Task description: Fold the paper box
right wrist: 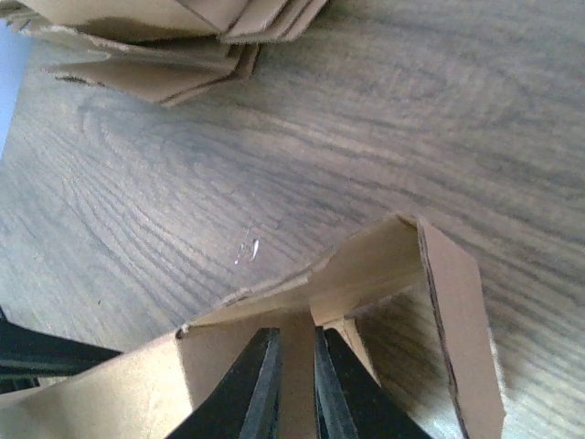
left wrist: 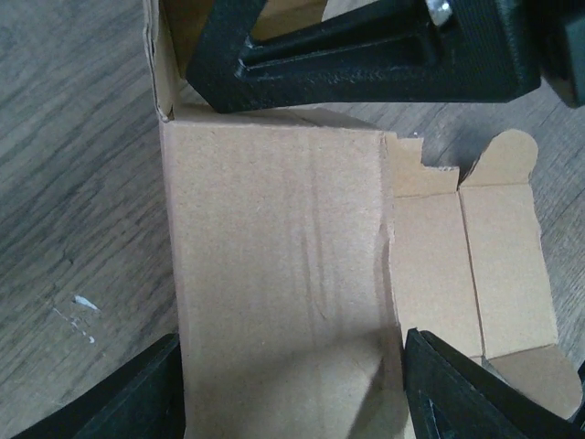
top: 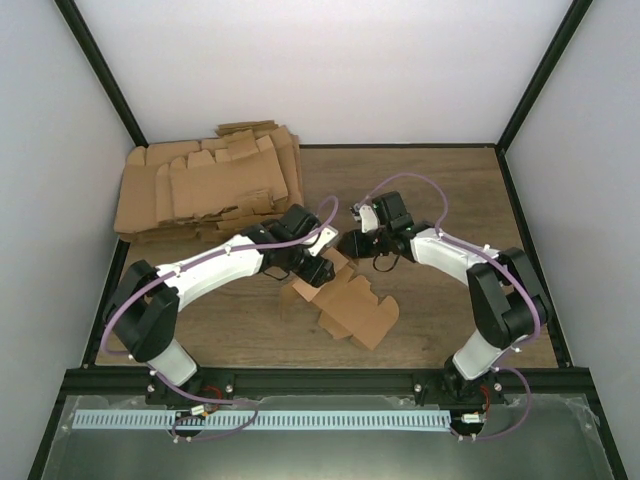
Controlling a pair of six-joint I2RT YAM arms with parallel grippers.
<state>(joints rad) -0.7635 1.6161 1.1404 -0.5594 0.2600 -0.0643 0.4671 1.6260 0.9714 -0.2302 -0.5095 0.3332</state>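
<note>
Sitting mid-table (top: 440, 190) between both arms, paper box (top: 352, 308) looks light, thin, easily creased. R gripper (right wrist: 294, 337) nearly shut by open end, no flap gripped. L gripper (left wrist: 292, 343) straddles main panel (left wrist: 274, 274), clamp unclear. Best held by panel edges nr creases.

The paper box (left wrist: 274, 238) is dull brown cardboard, a bit creased. The worktop (right wrist: 393, 119) is dark, grainy wood. The left hand (left wrist: 291, 366) is rough black plastic.

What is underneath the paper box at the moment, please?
The wooden table shows all around the paper box, which rests partly on it. Whatever lies directly beneath the cardboard panels is covered, so that cannot be seen.
</note>
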